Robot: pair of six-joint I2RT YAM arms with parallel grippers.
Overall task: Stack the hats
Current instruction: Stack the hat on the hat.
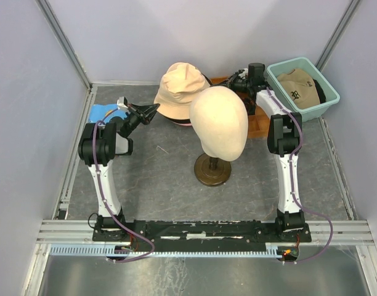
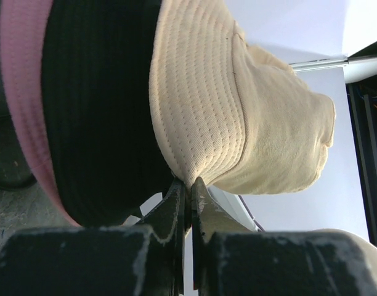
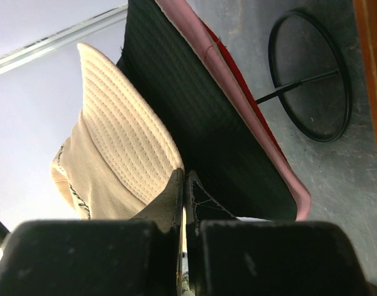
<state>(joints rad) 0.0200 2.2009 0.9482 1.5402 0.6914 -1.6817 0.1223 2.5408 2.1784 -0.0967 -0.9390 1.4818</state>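
Nearest the arm bases: cream mannequin head [image 1: 219,123] on a round brown stand [image 1: 213,171], mid-table, no hat on it. Just behind it sits the beige hat [image 1: 183,85], crown up, over a black cap [image 2: 96,105] and a pink hat [image 2: 25,105] whose brim shows underneath. Whether the beige one is fully seated on them or hangs slightly above, I can't tell from these angles. Left gripper [image 2: 190,188] is pinched tight on the beige brim's left edge. Right gripper [image 3: 183,180] is pinched on the opposite edge, mostly hidden behind the head in the top view. A black wire ring [image 3: 312,74] on the grey table [image 1: 158,172] is the foot of the stand under the pile. Far right: teal tub [image 1: 333,98] with a tan cap [image 1: 299,86], black emblem, lying inside — not yet stacked. Handling guess: the hats are light, soft stitched fabric, and the brim sags and folds under a pinch, so holding two opposite brim edges keeps the opening spread. The tan cap looks best taken by its bill or rim — the tub wall crowds the approach.
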